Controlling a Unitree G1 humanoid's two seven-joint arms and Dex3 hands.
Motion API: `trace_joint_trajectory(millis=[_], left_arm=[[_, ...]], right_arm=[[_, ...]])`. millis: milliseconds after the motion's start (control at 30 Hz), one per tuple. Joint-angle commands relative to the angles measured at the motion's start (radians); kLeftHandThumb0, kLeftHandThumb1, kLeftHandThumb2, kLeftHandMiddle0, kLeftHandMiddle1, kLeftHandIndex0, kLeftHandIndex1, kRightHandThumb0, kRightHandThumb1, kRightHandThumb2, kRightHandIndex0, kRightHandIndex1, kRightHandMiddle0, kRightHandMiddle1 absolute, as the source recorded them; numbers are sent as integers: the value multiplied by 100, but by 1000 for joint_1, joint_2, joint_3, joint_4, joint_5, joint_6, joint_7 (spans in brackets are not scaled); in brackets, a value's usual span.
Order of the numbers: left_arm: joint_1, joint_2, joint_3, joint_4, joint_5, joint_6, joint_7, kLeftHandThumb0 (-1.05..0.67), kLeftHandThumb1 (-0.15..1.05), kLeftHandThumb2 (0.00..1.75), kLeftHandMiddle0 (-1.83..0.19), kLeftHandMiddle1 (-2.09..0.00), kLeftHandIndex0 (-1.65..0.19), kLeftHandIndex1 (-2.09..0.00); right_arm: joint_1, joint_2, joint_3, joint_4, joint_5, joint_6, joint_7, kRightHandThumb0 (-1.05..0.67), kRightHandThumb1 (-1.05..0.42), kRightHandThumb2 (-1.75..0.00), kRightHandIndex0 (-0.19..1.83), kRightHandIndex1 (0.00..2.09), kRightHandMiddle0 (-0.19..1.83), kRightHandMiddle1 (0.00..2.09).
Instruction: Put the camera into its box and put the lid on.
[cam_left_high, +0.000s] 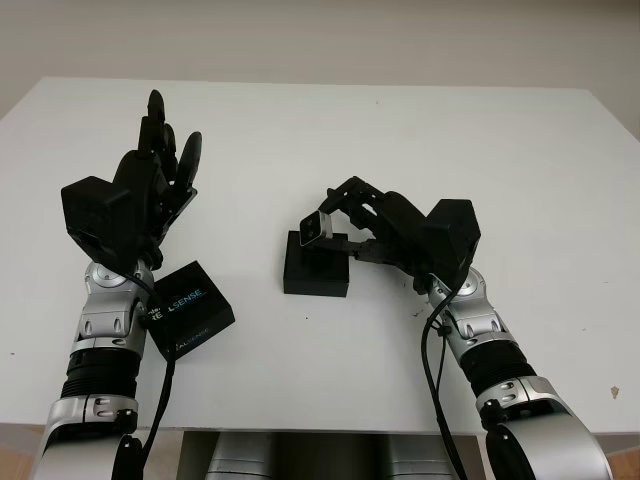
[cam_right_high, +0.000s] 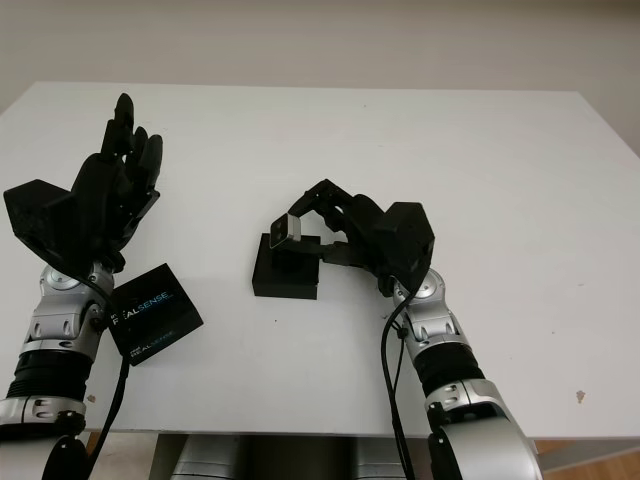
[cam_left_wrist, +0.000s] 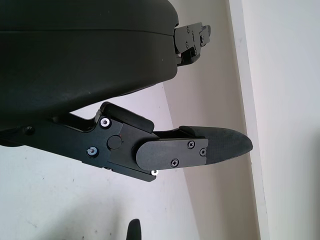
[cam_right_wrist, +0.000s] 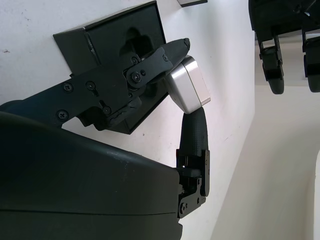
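Hidden parts: the inside of the box is partly covered by the right hand and by the camera; whether the camera touches the box bottom cannot be told.
Cut off: a corner of the lid is covered by the left forearm in the head views.
Hard to read: the white print on the lid is seen as "SENSE"; the smaller letters cannot be read.
Camera: one silver camera is counted, gripped between the fingers of the right hand, tilted, just above the open box.
Box: one black box is counted, standing open near the middle of the white surface.
Lid: one black lid is counted, lying on the surface well apart from the box, beside the left arm.
Right hand: its fingers are clenched around the camera.
Left hand: it is raised over the surface beyond the lid, released, and nothing is held.
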Motion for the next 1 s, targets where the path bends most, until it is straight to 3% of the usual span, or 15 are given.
trace_joint_trajectory(millis=[0,967], left_arm=[[3,6,-3,-5,0,-10,-7,-74,105,48,19,0,19,0],[10,1,-1,-26,-3,6,0,-73,105,48,19,0,19,0]], right_arm=[[11,12,-7,-18,9,11,-1,-43,-92,-5,15,6,31,178],[83,21,32,-122,-11,98,-2,-42,-92,-6,16,6,33,177]])
